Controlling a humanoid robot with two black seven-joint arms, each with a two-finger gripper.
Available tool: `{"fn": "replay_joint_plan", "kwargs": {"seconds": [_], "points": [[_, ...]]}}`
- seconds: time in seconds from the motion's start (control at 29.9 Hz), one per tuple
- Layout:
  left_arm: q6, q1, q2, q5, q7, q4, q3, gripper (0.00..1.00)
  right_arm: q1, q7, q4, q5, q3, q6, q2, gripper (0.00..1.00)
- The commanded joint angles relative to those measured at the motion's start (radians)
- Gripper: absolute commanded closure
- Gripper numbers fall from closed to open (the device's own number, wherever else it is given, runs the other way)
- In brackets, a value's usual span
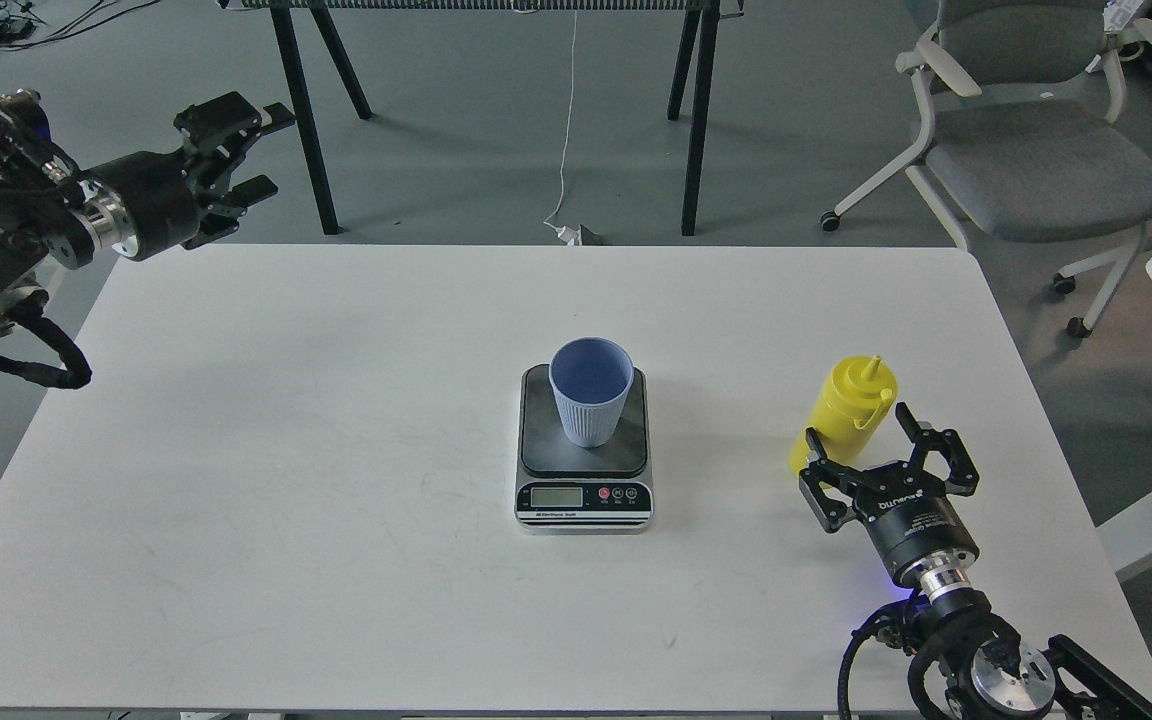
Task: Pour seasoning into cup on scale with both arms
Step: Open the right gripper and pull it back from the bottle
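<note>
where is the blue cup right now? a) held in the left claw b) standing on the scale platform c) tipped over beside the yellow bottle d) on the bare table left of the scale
b: the cup stands upright on the dark platform of the scale, with neither claw near it.

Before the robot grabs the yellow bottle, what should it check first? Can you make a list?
1. Right gripper open around the seasoning bottle: ok, fingers spread on both sides, not closed yet.
2. Bottle upright: ok.
3. Bottle cap off the nozzle: cannot tell.
4. Cup standing on the scale: ok, upright on the platform.
5. Cup empty: ok, nothing visible inside.
6. Left gripper ready to help: not ok, open but far off past the table corner.
</note>
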Motion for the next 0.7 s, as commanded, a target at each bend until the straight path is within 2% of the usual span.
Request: {"fn": "replay_joint_plan", "kwargs": {"seconds": [0.0, 0.67], "points": [[0.000, 0.000, 0.000, -0.001, 0.000, 0.000, 0.000, 0.01, -0.013, 0.000, 0.019, 0.000, 0.004, 0.000, -0.010, 0.02], [0.000, 0.000, -0.013, 0.001, 0.000, 0.005, 0.000, 0.01, -0.142, 0.000, 0.104, -0.009, 0.001, 0.000, -0.020, 0.01]]}}
